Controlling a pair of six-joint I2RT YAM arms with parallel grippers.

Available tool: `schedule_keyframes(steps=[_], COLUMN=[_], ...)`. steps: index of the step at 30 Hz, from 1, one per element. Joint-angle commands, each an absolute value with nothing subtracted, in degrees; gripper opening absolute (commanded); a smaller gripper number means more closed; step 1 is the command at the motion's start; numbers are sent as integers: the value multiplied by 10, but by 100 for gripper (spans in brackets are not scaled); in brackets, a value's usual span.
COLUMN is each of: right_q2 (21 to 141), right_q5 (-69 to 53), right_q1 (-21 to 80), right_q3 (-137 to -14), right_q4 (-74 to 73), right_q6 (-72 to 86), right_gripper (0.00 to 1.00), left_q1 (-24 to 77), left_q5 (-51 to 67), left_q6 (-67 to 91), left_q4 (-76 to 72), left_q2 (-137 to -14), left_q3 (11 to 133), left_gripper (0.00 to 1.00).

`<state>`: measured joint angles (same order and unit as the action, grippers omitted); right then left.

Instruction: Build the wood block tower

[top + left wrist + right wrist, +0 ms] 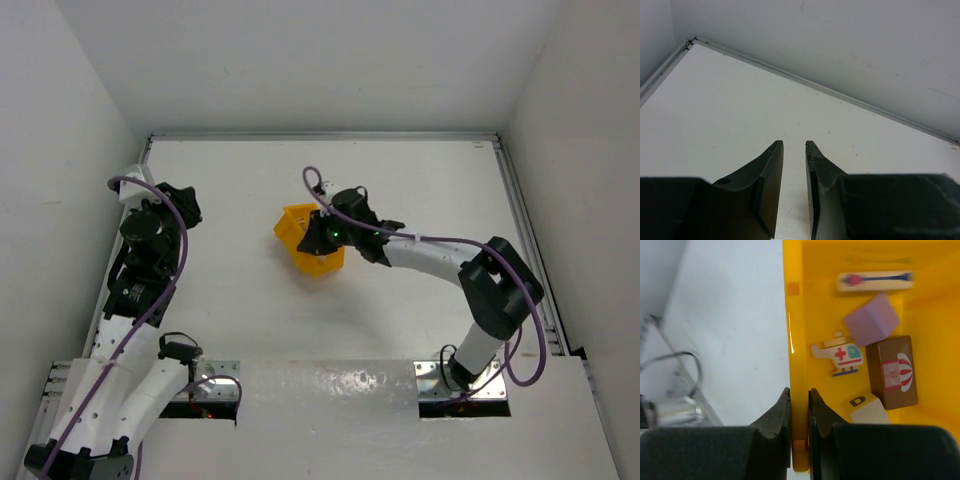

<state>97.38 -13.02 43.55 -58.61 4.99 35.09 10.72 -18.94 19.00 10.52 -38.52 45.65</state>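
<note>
Right wrist view: I find the right fingers (776,422) clamped on the yellow bin (796,315) wall, wood blocks (891,371) loose inside, just to their right. Left fingers (769,175) slightly parted, empty, far off.

- Black two-finger right gripper (799,392): pinching wall of yellow plastic bin (320,262).
- Black two-finger left gripper (794,145): well left of bin, raised, narrowly parted, empty.

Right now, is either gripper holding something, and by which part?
The right gripper holds the yellow bin by its side wall, with one finger outside and one inside. The left gripper holds nothing.
</note>
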Motion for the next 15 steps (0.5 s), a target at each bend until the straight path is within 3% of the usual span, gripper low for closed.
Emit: schedule_keyframes(steps=[1, 8, 15], right_q2=[947, 992, 1060], right_q5=[-269, -368, -380], right_q1=[395, 329, 308], right_q3=[-554, -461, -432], right_q4=[227, 508, 753], right_q6=[481, 709, 920], right_gripper=[0, 0, 0], left_q1=[100, 99, 99], left_q5=[-183, -178, -178], left_q6=[192, 194, 194], left_q4=[88, 84, 84], left_q2=[-385, -389, -388], left_q3=[466, 466, 464], left_gripper=[22, 22, 22])
